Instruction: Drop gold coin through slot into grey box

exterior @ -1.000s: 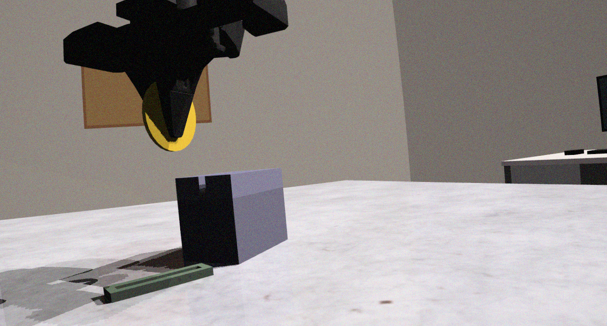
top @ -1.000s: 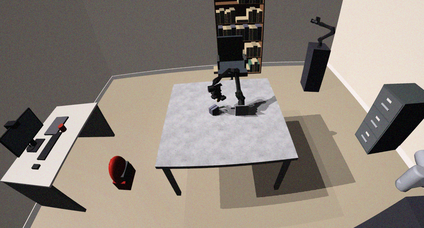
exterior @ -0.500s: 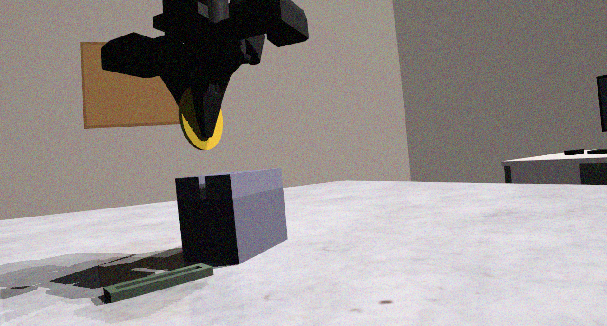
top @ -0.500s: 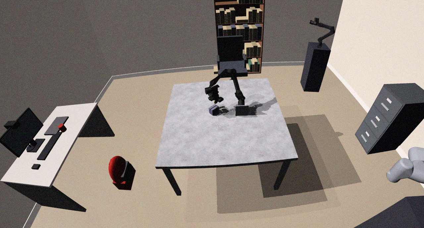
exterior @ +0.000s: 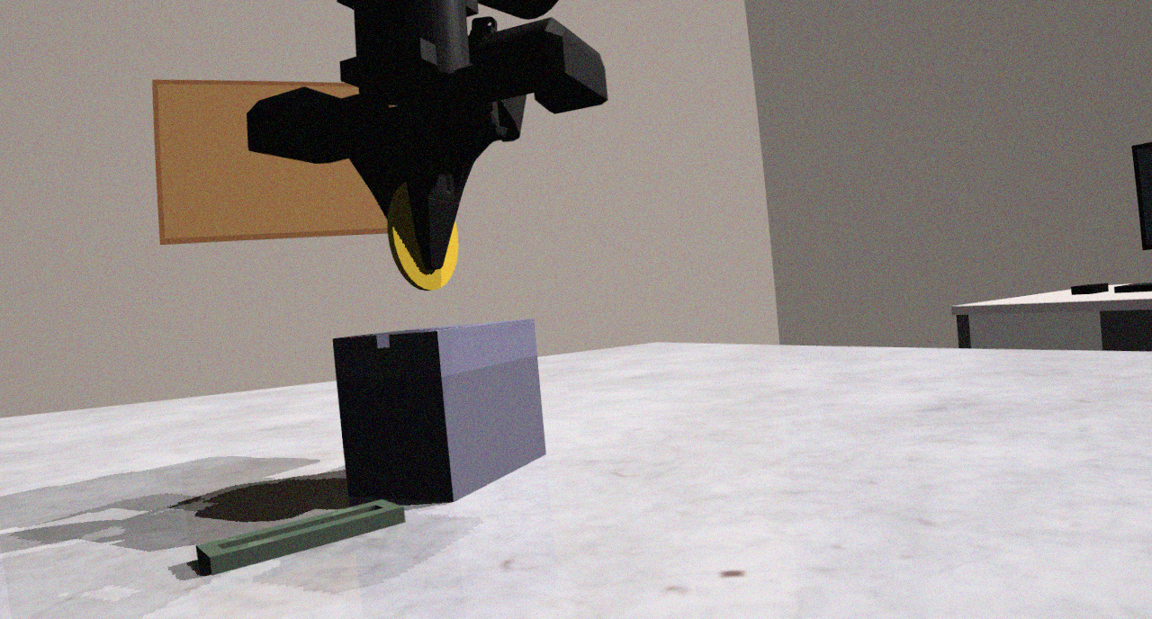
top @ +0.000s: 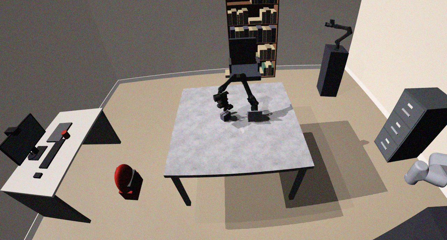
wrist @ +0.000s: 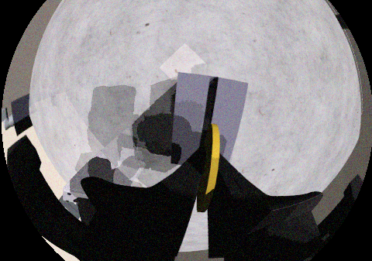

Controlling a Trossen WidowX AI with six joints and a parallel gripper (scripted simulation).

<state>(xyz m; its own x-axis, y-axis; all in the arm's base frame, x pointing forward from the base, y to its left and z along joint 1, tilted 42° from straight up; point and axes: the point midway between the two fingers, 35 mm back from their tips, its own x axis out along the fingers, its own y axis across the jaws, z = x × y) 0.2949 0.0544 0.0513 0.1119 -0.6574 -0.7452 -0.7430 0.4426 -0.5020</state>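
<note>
My gripper [exterior: 433, 253] [wrist: 206, 152] is shut on the gold coin [exterior: 449, 267] [wrist: 215, 156] and holds it on edge, above the box's lid. The grey box [top: 224, 116] [exterior: 495, 422] [wrist: 230, 110] stands on the table with its narrow dark slot [wrist: 211, 102] running along the lid. In the wrist view the coin is close to in line with the slot, leaning a little against it; the fingers hide the near part of the lid. A gap shows between coin and lid in the exterior view. The dark-green holder [exterior: 301, 537] lies empty beside the box.
The marble-look table [top: 237, 148] [exterior: 805, 470] bears the box, the holder and the arm's base plate [top: 255, 115]. A white desk [top: 78, 117] with a monitor stands apart on the left. A dark chair [top: 242, 51] stands behind the table.
</note>
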